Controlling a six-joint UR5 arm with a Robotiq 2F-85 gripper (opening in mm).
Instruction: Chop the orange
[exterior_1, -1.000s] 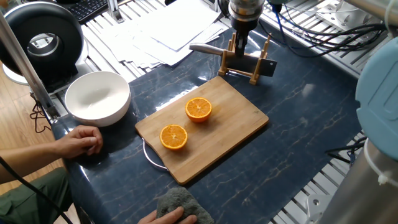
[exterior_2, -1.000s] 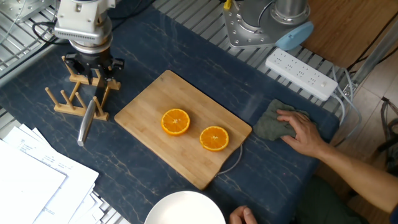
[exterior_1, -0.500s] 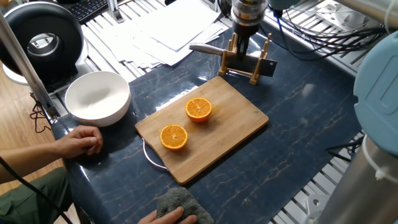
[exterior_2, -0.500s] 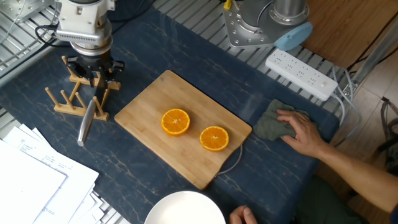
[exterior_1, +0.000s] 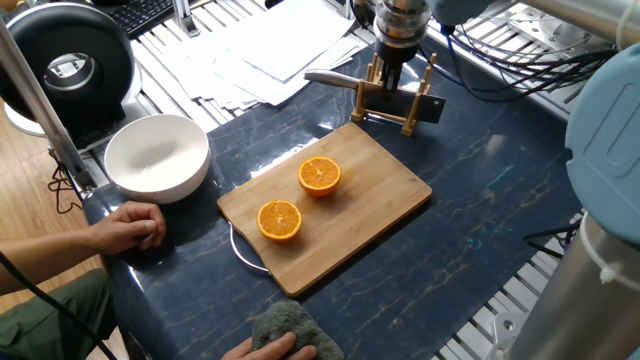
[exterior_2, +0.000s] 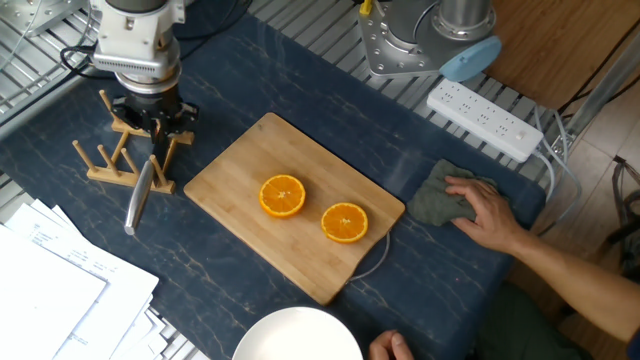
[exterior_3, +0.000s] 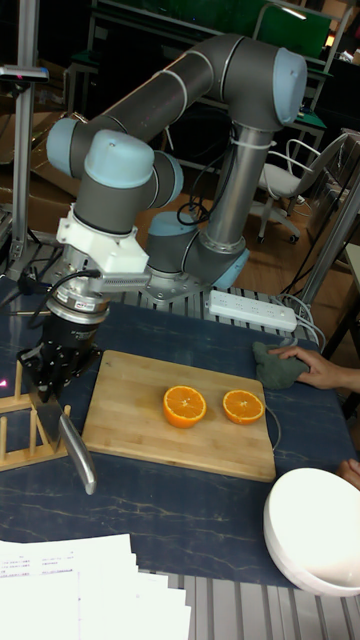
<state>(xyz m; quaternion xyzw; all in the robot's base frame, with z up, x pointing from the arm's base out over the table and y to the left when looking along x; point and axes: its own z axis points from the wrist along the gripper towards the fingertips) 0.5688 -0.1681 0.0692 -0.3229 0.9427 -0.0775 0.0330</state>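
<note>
The orange lies as two halves, cut faces up, on the wooden cutting board (exterior_1: 385, 195): one half (exterior_1: 320, 175) nearer the rack, the other (exterior_1: 279, 220) nearer the bowl. They also show as the half (exterior_2: 282, 195) and the half (exterior_2: 345, 222). A knife (exterior_2: 138, 195) rests across a wooden rack (exterior_2: 112, 160) beyond the board, handle sticking out toward the papers. My gripper (exterior_2: 156, 122) stands vertically over the rack with its fingers down around the knife's blade (exterior_1: 424, 108). The fingertips are hidden between the rack posts in every view, including at the gripper (exterior_3: 48, 392).
A white bowl (exterior_1: 157, 157) sits left of the board. One of a person's hands (exterior_1: 130, 228) rests beside the bowl and the other (exterior_2: 487, 213) lies on a grey cloth (exterior_2: 438, 200). Loose papers (exterior_1: 270, 45), a power strip (exterior_2: 485, 118) and the arm's base (exterior_2: 420, 40) ring the table.
The gripper has shifted very slightly along the rack. The knife, both orange halves and the person's hands have not moved.
</note>
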